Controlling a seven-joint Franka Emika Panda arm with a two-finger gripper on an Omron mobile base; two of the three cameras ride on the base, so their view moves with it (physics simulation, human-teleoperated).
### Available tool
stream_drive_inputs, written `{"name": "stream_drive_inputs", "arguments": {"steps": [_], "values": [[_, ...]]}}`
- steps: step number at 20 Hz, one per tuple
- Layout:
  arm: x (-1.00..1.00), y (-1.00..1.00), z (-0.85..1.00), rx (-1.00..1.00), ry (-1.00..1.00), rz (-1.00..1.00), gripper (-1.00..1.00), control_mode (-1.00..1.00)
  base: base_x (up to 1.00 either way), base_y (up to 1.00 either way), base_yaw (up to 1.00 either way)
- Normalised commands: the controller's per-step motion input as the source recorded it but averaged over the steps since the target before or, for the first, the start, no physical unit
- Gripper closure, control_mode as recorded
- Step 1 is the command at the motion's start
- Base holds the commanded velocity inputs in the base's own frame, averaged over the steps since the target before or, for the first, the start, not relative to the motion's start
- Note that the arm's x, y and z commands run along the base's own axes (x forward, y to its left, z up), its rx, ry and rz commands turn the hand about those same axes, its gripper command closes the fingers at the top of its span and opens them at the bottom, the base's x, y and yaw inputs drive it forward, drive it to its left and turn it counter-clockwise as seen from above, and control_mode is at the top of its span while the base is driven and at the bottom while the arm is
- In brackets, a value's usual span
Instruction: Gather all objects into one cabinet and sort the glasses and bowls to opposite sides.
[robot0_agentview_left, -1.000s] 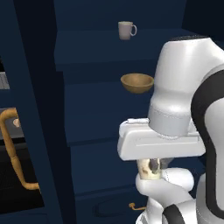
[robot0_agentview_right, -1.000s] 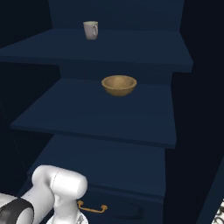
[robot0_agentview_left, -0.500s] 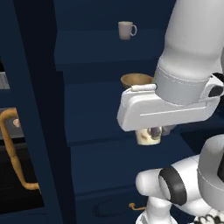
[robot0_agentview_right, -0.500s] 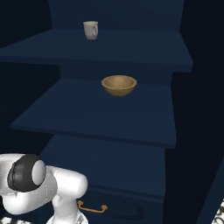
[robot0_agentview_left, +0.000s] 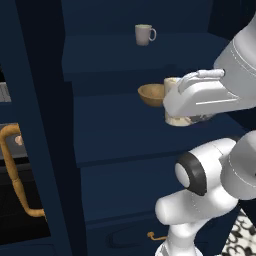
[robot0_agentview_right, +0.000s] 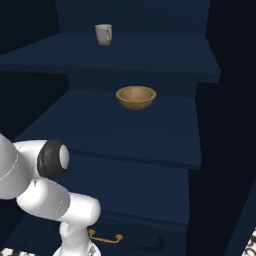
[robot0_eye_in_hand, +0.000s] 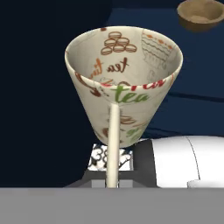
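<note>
My gripper (robot0_agentview_left: 181, 116) is shut on the cream tumbler (robot0_agentview_left: 173, 120), printed with tea motifs, and holds it in front of the middle shelf of the navy cabinet (robot0_agentview_left: 115, 125). In the hand view the tumbler (robot0_eye_in_hand: 124, 78) stands large and close, its mouth towards the camera. The tan wooden bowl (robot0_agentview_left: 151, 94) rests on that shelf just left of the tumbler; it also appears as the bowl (robot0_agentview_right: 135, 96) and the bowl (robot0_eye_in_hand: 201, 13). A grey-beige handled mug (robot0_agentview_left: 144, 34) stands on the shelf above, seen again as the mug (robot0_agentview_right: 103, 34).
The cabinet door's curved brass handle (robot0_agentview_left: 15, 180) is at the left edge. Below the shelves is a navy drawer with a brass pull (robot0_agentview_right: 105, 237). My white arm (robot0_agentview_right: 45, 185) rises in the foreground. The shelf (robot0_agentview_right: 125, 130) has bare room in front of the bowl.
The hand has risen with the tumbler, from below the middle shelf up to shelf height in front of the cabinet. Bowl and mug have not moved.
</note>
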Motion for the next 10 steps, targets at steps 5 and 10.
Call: {"name": "stream_drive_inputs", "arguments": {"steps": [5,10], "values": [[-0.13,0.23,0.75,-0.05,-0.20,-0.11,1.00,-1.00,0.00,0.00,0.00],[0.35,0.03,0.64,-0.07,-0.02,-0.07,1.00,-1.00,0.00,0.00,0.00]]}}
